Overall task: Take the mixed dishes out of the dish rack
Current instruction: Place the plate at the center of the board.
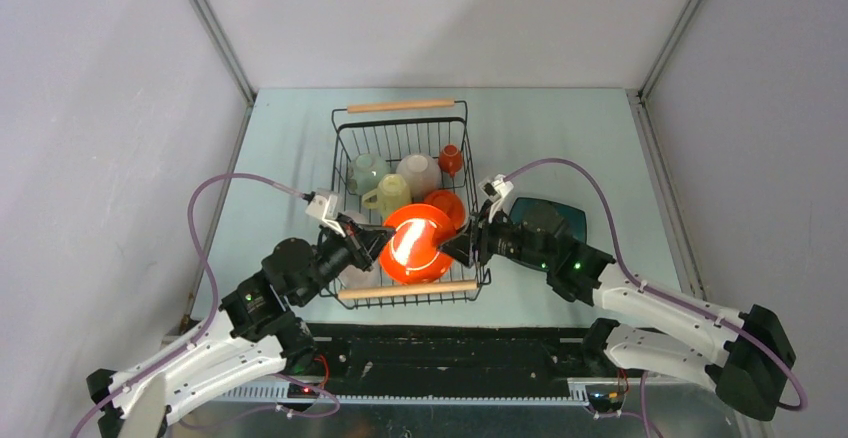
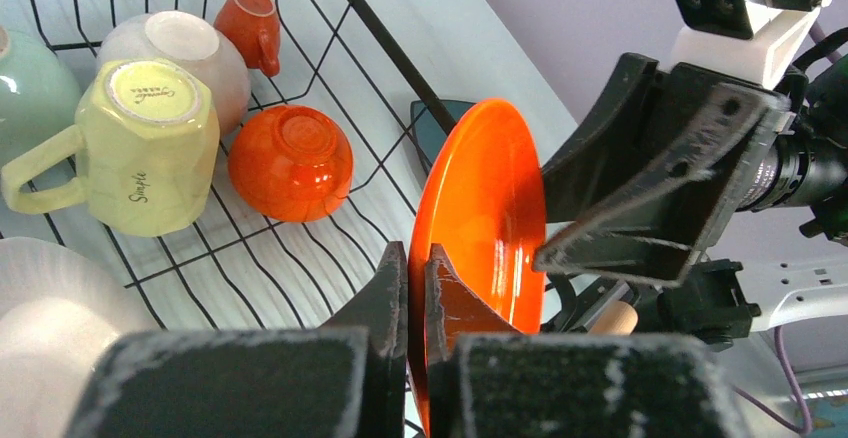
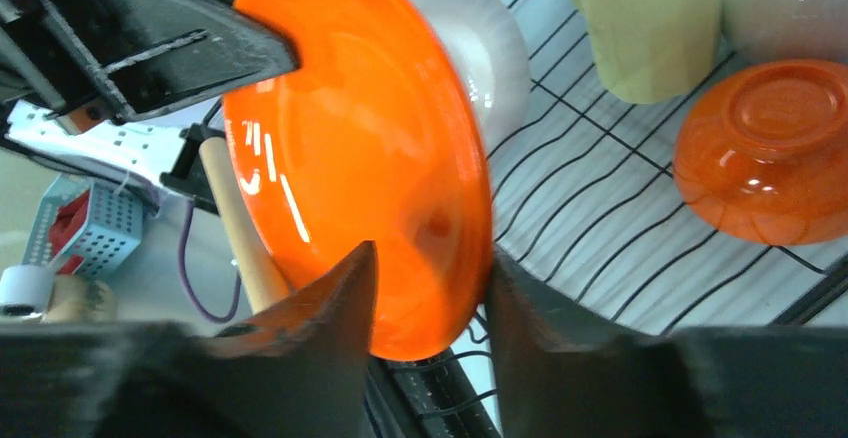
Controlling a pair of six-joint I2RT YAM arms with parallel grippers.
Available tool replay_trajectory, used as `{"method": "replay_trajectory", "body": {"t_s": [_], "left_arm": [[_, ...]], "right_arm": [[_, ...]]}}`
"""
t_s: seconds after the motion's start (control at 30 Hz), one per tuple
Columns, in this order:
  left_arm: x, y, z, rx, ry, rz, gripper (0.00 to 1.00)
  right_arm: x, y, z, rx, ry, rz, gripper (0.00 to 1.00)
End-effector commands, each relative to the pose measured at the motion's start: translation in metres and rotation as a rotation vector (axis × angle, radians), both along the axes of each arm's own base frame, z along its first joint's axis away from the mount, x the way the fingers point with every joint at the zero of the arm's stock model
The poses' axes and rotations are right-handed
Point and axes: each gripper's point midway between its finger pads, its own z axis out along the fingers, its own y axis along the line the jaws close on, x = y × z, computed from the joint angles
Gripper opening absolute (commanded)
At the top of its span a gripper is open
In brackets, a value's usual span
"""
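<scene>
Barely underway: left end effector (image 2: pixel 415 258) pinches the glossy orange plate (image 2: pixel 490 198); right end effector (image 3: pixel 430 263) straddles it, grip unclear; black wire dish rack (image 1: pixel 400 106) beyond holds crockery.

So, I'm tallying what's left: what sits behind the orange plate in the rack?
An orange bowl and a yellow mug sit just behind the orange plate. The left end effector covers much of the white dish beside the plate, so its full shape, and whether the two touch, stay hidden.

Both arms reach inward, facing each other. The left end effector (image 1: pixel 383 241) is pinched narrow. The right end effector (image 1: pixel 453 248) stands spread.
</scene>
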Motion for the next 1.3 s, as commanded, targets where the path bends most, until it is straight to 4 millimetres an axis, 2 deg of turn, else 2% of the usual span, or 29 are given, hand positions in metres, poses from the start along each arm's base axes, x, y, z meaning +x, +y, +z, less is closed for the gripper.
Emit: {"method": "replay_trajectory", "body": {"t_s": [0.0, 0.07, 0.13, 0.17, 0.2, 0.23, 0.37, 0.47, 0.53, 0.57, 0.6, 0.67, 0.97, 1.17, 1.27], "left_arm": [[-0.013, -0.015, 0.022, -0.086, -0.026, -0.100, 0.00], [-0.010, -0.013, 0.021, -0.076, -0.019, -0.080, 0.02], [-0.007, -0.009, 0.018, -0.067, -0.005, -0.050, 0.11], [-0.004, -0.006, 0.017, -0.063, 0.000, -0.028, 0.19], [-0.004, -0.005, 0.015, -0.056, 0.010, -0.018, 0.23], [-0.002, -0.002, 0.012, -0.046, 0.017, -0.002, 0.31], [0.001, 0.003, 0.009, -0.037, 0.027, 0.033, 0.53], [0.001, 0.004, 0.008, -0.031, 0.029, 0.036, 0.60], [0.002, 0.004, 0.010, -0.025, 0.025, 0.037, 0.78], [0.002, 0.005, 0.010, -0.021, 0.026, 0.043, 0.85], [0.003, 0.006, 0.010, -0.021, 0.026, 0.048, 0.96], [0.003, 0.008, 0.009, -0.017, 0.030, 0.059, 0.99], [0.007, 0.022, 0.004, 0.014, 0.043, 0.124, 1.00], [0.012, 0.035, -0.003, 0.034, 0.067, 0.201, 1.00], [0.017, 0.043, -0.009, 0.052, 0.087, 0.255, 1.00]], "right_arm": [[-0.001, 0.011, 0.037, 0.086, -0.067, 0.039, 0.37], [-0.003, 0.010, 0.038, 0.089, -0.066, 0.038, 0.29], [-0.002, 0.007, 0.041, 0.093, -0.066, 0.027, 0.18], [-0.002, 0.006, 0.042, 0.098, -0.062, 0.016, 0.14], [-0.003, 0.005, 0.044, 0.105, -0.061, 0.012, 0.03], [-0.002, 0.003, 0.046, 0.112, -0.054, -0.001, 0.00], [-0.003, -0.007, 0.058, 0.162, -0.078, -0.043, 0.00], [-0.003, -0.014, 0.063, 0.184, -0.089, -0.070, 0.00], [-0.002, -0.018, 0.065, 0.191, -0.093, -0.090, 0.00], [0.000, -0.020, 0.067, 0.195, -0.096, -0.108, 0.00], [0.001, -0.022, 0.067, 0.198, -0.096, -0.121, 0.00], [0.005, -0.027, 0.068, 0.212, -0.094, -0.159, 0.00], [0.017, -0.062, 0.082, 0.248, -0.144, -0.333, 0.00], [0.032, -0.108, 0.090, 0.253, -0.172, -0.539, 0.00], [0.042, -0.134, 0.076, 0.208, -0.142, -0.675, 0.00]]}}
